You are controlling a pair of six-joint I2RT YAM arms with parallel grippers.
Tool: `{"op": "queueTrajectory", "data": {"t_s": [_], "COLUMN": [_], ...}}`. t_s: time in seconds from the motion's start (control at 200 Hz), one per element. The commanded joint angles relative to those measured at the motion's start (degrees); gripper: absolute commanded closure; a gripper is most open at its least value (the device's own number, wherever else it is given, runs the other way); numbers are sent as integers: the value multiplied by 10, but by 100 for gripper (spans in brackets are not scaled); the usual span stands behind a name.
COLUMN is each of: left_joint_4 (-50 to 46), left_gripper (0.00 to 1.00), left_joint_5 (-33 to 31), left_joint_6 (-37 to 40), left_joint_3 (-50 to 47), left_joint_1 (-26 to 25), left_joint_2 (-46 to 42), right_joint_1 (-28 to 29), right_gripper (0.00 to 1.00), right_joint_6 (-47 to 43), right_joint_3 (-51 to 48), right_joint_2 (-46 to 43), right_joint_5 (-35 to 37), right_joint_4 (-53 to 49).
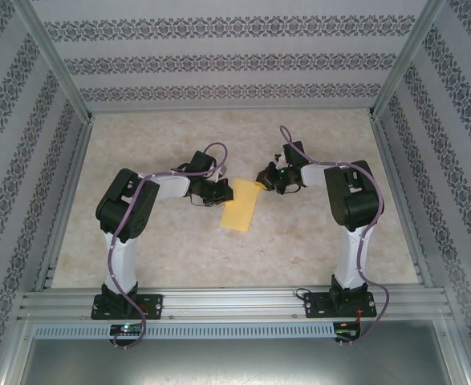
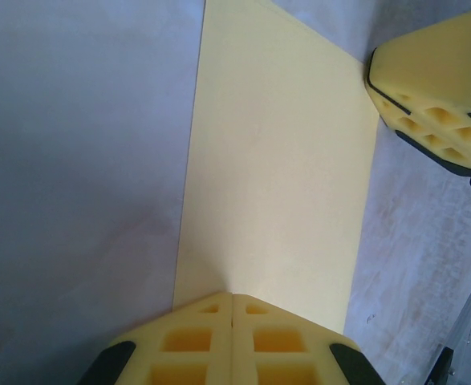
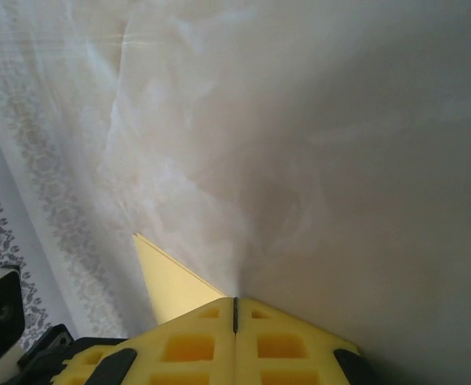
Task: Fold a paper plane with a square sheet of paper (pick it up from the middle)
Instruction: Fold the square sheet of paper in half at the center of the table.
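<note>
Yellow-orange sheet of paper [image 1: 239, 205], one, folded narrow, lay on the bench [image 1: 315, 241] between two arms. Left end effector [image 2: 233, 303] was clamped on its left edge, and right end effector [image 3: 235, 305] on its far corner.

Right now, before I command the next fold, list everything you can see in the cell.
sheet of paper: one, yellow-orange, flat at mid-table between the grippers, showing as a narrow rectangle.
table: one, beige marbled top.
walls: three, white with grey patterned bands, around the table.
frame rails: silver metal, along the near edge and up the corners.
arms: two, black and white, bases on the near rail.
left gripper: one, yellow fingers, shut on the sheet's left edge.
right gripper: one, yellow fingers, shut at the sheet's far right corner.
</note>
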Motion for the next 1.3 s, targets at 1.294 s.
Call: {"op": "queueTrajectory", "data": {"t_s": [1.294], "left_joint_4": [-50], "left_gripper": [100], "left_joint_5": [-31], "left_joint_6": [10], "left_joint_3": [-19], "left_joint_1": [-8], "left_joint_2": [17], "right_joint_1": [162], "right_gripper": [100], "right_joint_6": [113], "right_joint_3": [-332], "right_joint_2": [-189], "right_joint_5": [43], "right_joint_4": [205]}}
